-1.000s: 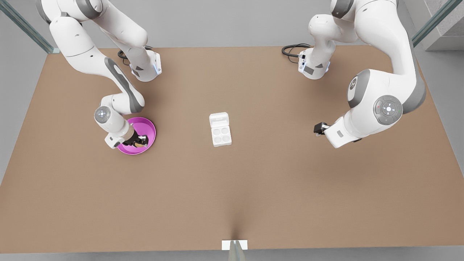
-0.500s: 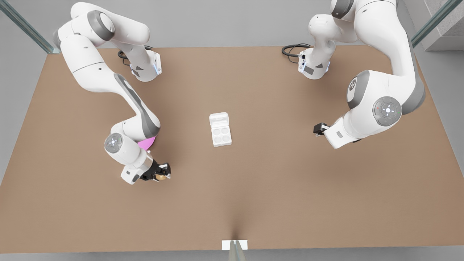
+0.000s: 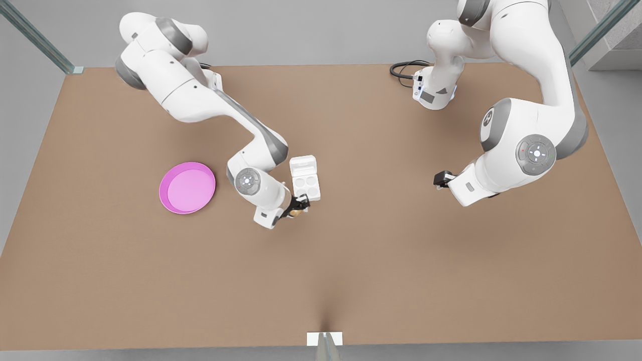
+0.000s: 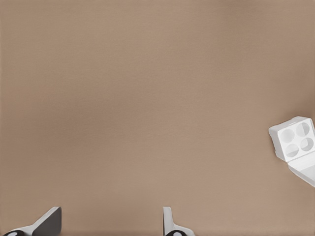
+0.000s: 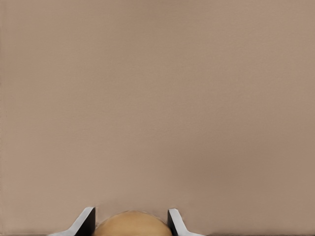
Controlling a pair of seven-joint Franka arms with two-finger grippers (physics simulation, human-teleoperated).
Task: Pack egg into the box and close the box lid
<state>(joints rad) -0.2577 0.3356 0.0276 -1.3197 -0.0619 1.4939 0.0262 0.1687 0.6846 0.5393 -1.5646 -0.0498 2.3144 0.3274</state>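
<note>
- The egg [image 5: 132, 223] sits pinched between the two fingers of the right gripper [image 3: 299, 206], seen in the front view as a tan speck just beside the near edge of the box [image 3: 306, 187], above the table [image 3: 351, 260] rather than in a cup
- In the right wrist view the fingers [image 5: 84, 221] press on its two flanks, with its rounded top bulging up between them
- I judge the egg light, smooth, rounded and fragile, so it may slip or crack under a hard squeeze; a gentle hold across its widest part, as here, looks the safest place
- The box lies open near the table's middle, its four round cups bare, with the box lid [image 3: 303, 164] folded flat on the far side
- The lid looks thin and stiff; I expect it to swing on its hinge from a push at its free edge
- The left gripper [image 3: 441, 178] waits well apart at the front view's right, its fingers [image 4: 48, 222] spread with nothing between them, the box [image 4: 294, 139] off to one side in its wrist view
- The pink plate [image 3: 187, 187] lies bare on the front view's left
</note>
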